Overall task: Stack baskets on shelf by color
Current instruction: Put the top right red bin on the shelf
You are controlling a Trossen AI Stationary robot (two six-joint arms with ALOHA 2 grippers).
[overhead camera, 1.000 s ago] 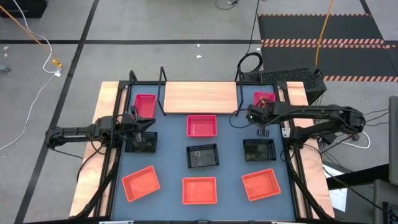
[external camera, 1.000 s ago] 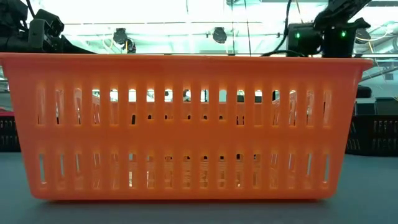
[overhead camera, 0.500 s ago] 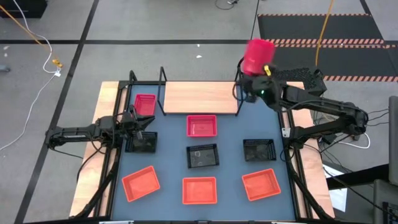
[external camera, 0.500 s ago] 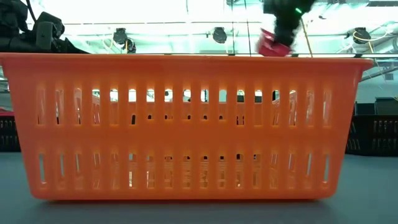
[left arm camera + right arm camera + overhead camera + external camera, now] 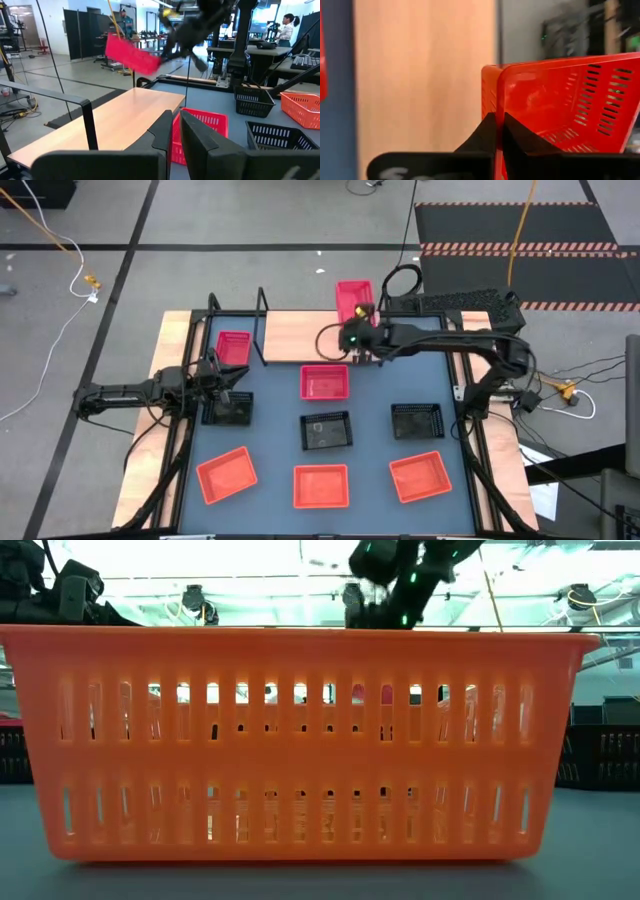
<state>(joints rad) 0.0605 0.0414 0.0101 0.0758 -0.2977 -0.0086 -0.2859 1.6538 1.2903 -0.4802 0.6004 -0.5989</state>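
- Carrying a pink-magenta perforated plastic basket, the right gripper holds it aloft by one rim, fingers clamped.
- The basket hangs tilted over the far edge of the light wooden shelf board.
- The left gripper, fingers close together and empty, waits near the shelf's left end.

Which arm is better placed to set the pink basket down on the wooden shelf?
The right. Its pincer is shut on the pink-magenta perforated plastic basket, held in the air over the light wooden shelf board. The left pincer is in the air near a black basket, carrying nothing.
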